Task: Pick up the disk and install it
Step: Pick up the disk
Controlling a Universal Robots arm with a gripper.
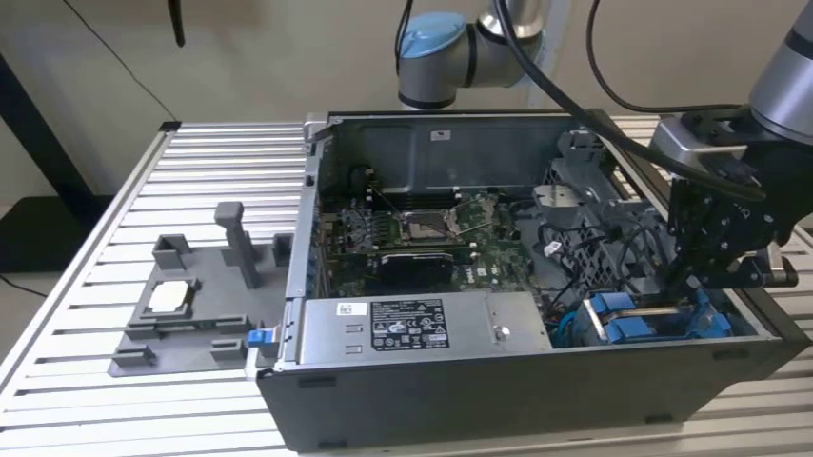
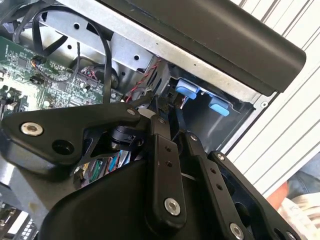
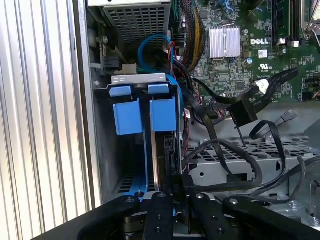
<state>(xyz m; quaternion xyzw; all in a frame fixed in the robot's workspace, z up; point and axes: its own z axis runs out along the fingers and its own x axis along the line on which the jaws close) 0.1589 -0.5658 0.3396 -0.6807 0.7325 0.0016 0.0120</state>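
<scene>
Gripper (image 3: pixel 175 187): fingers pinching the disk (image 3: pixel 162 115), held on edge so its blue carrier lines up with the bay in the computer case (image 3: pixel 97 150).

Plain beige wall (image 1: pixel 254 57) across top of exterior view, soft even light, no hard shadows. Thin black cable (image 1: pixel 178 24) hanging at upper left. Dark slanted post (image 1: pixel 45 129) at left edge, black base (image 1: pixel 38 233) below it. Pale floor (image 1: pixel 15 319) lower left. Slatted alu. table (image 1: pixel 228 152) mid-frame, seen in both wrist views too.
</scene>
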